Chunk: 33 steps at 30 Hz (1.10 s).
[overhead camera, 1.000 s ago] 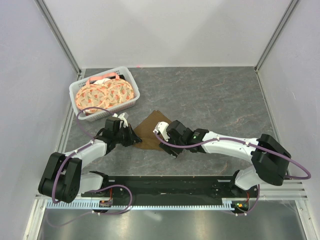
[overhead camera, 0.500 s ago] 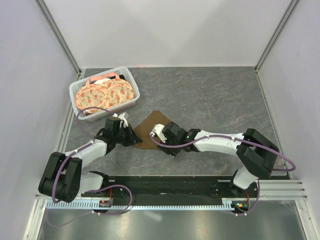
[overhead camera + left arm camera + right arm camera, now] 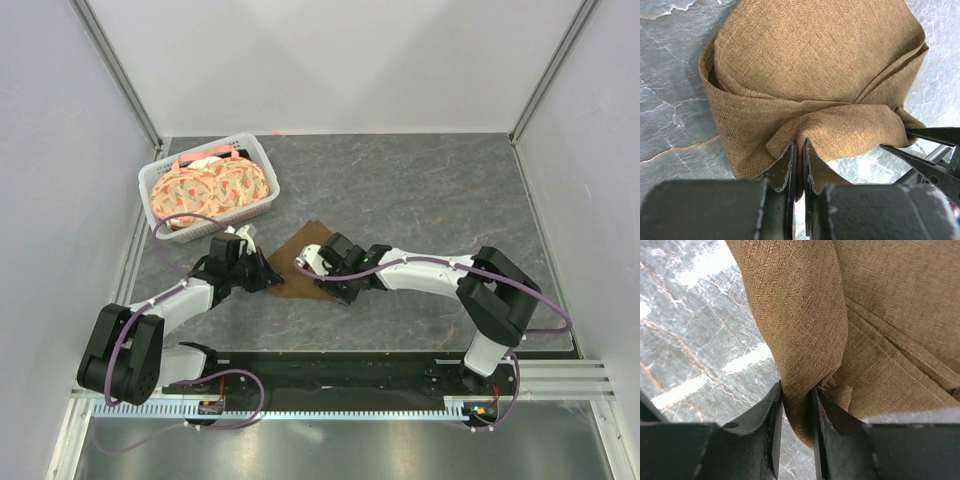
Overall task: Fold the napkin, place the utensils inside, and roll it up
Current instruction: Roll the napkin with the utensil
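tabletop: grey marbled stone, pale walls on three sides.
left jaws: almost shut, nipping a puckered edge of the napkin at its left side.
right jaws: drawn in on a thick hanging fold of the cloth at its right side, which fills the gap between them.
where: the napkin lies between the two arms, near-left of the tabletop's middle, nearer than the basket with the patterned cloth bag and apart from it.
look: plain brown weave, soft, already doubled and rumpled; one side curls into a loose loop, and the layers bunch where the jaws pinch.
step: folding, i judge; both jaws hold cloth and nothing is rolled yet.
next: likely calls for the left jaws to let go of their edge while the right jaws keep hold.
utensil: none shows in any view.
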Available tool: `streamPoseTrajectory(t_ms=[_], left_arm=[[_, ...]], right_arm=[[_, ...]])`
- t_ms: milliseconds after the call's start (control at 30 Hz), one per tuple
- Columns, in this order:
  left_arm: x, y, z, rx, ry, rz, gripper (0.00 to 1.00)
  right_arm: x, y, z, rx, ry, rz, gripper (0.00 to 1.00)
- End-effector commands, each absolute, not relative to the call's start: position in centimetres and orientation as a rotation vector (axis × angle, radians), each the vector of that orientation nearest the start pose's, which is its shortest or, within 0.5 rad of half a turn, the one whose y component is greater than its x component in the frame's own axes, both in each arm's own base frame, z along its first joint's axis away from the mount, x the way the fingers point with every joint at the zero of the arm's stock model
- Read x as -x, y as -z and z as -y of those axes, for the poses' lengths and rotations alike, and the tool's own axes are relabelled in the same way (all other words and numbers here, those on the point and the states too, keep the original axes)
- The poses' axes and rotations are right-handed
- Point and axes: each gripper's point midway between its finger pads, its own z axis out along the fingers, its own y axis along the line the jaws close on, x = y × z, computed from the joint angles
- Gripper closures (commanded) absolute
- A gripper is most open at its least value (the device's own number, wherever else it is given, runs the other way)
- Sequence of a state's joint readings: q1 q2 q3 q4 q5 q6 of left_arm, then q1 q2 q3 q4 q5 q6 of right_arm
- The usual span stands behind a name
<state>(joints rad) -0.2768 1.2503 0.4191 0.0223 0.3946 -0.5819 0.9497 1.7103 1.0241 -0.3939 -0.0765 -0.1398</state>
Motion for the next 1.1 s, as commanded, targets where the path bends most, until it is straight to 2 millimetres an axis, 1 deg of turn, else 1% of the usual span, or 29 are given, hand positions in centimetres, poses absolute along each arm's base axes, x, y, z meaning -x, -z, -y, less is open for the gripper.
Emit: streamPoseTrajectory(t_ms=[0,67,100,133,200,233,267,333,367,400,433,567,633,700,733,800,833,867,900,933,1067], left_arm=[[-24.9,-4.1,15.7,0.147,0.813,-2.470,0.98],[-25.1,-4.4,15.7,0.143,0.811,-2.459,0.98],[-25.2,-4.5,15.8,0.136,0.817,-2.458,0.98],[-25.4,-4.8,15.9,0.126,0.822,-2.451,0.98],[-25.5,-5.0,16.2,0.109,0.838,-2.447,0.94],[-25.7,-5.3,16.3,0.100,0.847,-2.437,0.91],[-25.9,-5.5,16.4,0.094,0.850,-2.428,0.84],[-26.1,-5.9,16.5,0.089,0.855,-2.417,0.74],[-26.2,-6.1,16.5,0.084,0.852,-2.408,0.64],[-26.4,-6.5,16.5,0.080,0.853,-2.393,0.60],[-26.5,-6.8,16.5,0.078,0.848,-2.383,0.51],[-26.9,-8.0,16.1,0.069,0.823,-2.329,0.40],[-27.2,-8.5,15.6,0.079,0.785,-2.299,0.37],[-27.3,-8.5,14.7,0.106,0.730,-2.283,0.36],[-27.4,-9.0,14.5,0.108,0.718,-2.262,0.33],[-27.4,-8.8,13.7,0.132,0.669,-2.249,0.32],[-27.4,-8.7,13.4,0.146,0.651,-2.248,0.25],[-27.5,-8.7,12.8,0.176,0.618,-2.236,0.25],[-27.3,-8.2,12.5,0.189,0.600,-2.246,0.23],[-27.1,-7.8,12.3,0.197,0.589,-2.257,0.20],[-26.2,-6.4,12.4,0.227,0.599,-2.305,0.19]], right_arm=[[-17.4,-0.1,-27.8,1.499,-0.487,-2.525,0.74],[-16.8,0.2,-27.9,1.515,-0.567,-2.563,0.75],[-16.5,0.3,-27.6,1.517,-0.589,-2.595,0.75],[-16.2,0.5,-27.7,1.526,-0.621,-2.607,0.76],[-15.9,0.9,-27.6,1.545,-0.637,-2.643,0.76],[-15.8,1.1,-27.5,1.554,-0.647,-2.651,0.77],[-15.7,1.2,-27.7,1.560,-0.664,-2.661,0.77],[-15.5,1.4,-27.6,1.565,-0.675,-2.677,0.77],[-15.5,1.4,-27.8,1.566,-0.695,-2.679,0.77],[-15.4,1.4,-27.8,1.567,-0.706,-2.681,0.78],[-15.4,1.4,-27.9,1.567,-0.716,-2.680,0.77],[-15.1,1.2,-28.1,1.579,-0.772,-2.679,0.78],[-14.9,1.2,-28.2,1.576,-0.801,-2.686,0.78],[-14.8,1.2,-28.1,1.575,-0.832,-2.695,0.79],[-14.7,1.3,-28.0,1.575,-0.837,-2.703,0.79],[-14.6,1.4,-28.0,1.573,-0.854,-2.711,0.80],[-14.7,1.5,-28.0,1.569,-0.862,-2.714,0.80],[-14.7,1.4,-28.0,1.568,-0.869,-2.712,0.80],[-14.7,1.4,-28.0,1.568,-0.873,-2.713,0.80],[-14.7,1.4,-28.1,1.567,-0.881,-2.711,0.80],[-14.7,1.4,-28.2,1.558,-0.902,-2.717,0.81]])
